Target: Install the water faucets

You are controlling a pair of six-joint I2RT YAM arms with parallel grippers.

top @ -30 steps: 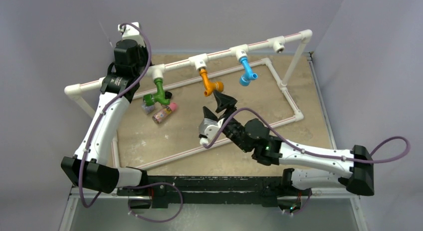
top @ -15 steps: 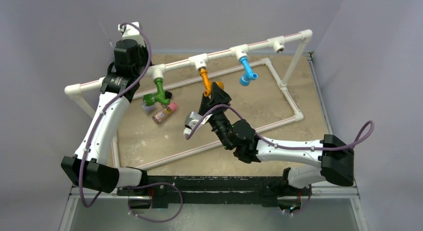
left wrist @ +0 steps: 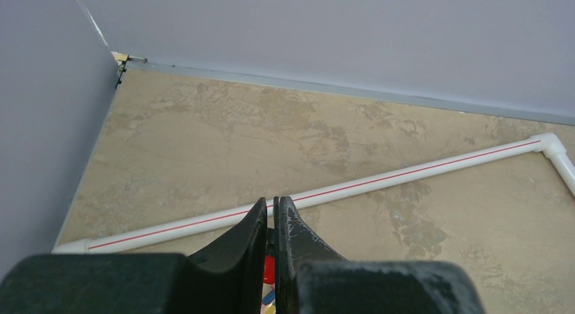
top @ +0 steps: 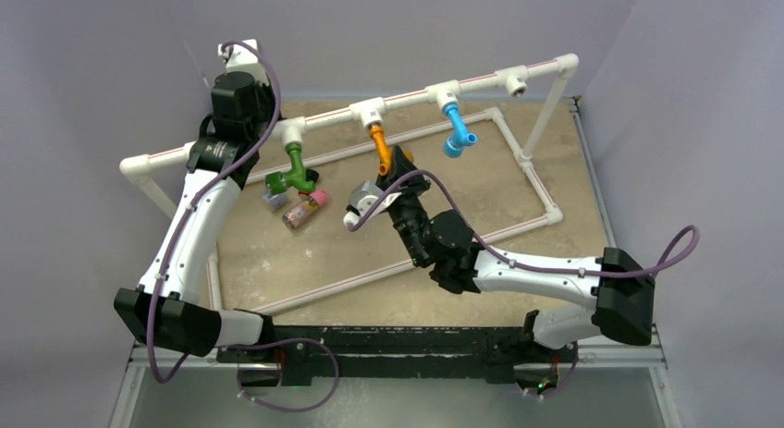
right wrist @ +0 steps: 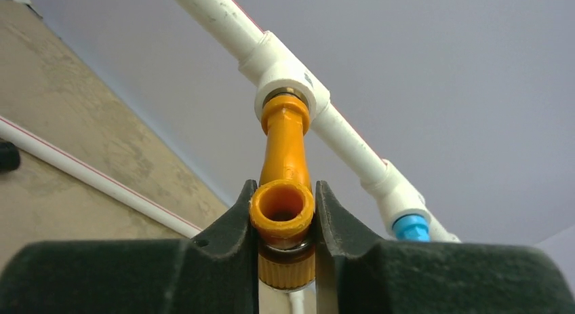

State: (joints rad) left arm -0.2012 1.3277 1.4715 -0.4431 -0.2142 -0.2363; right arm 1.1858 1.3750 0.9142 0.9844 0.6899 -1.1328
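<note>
spreading under everything is one tan table (top: 324,248), and on it lies one flat rectangle of white pipe (top: 541,192). above that stands one raised white rail (top: 407,98) on legs. two arms reach in from the near edge. the left gripper (left wrist: 273,212) is clenched, its two fingers pressed together at the tips, pointing over the flat pipe toward the back wall. the right gripper (top: 393,165) is grasping the orange faucet (top: 380,151), one finger on each side of its round spout end. four tee sockets (top: 368,111) sit along the rail. three of them carry faucets hanging downward: the green faucet (top: 294,167) on the left, the orange one in the middle, and the blue faucet (top: 455,132) to its right. three small pieces (top: 305,209), one pinkish, lie on the table just beside the green faucet, too small to name.
</note>
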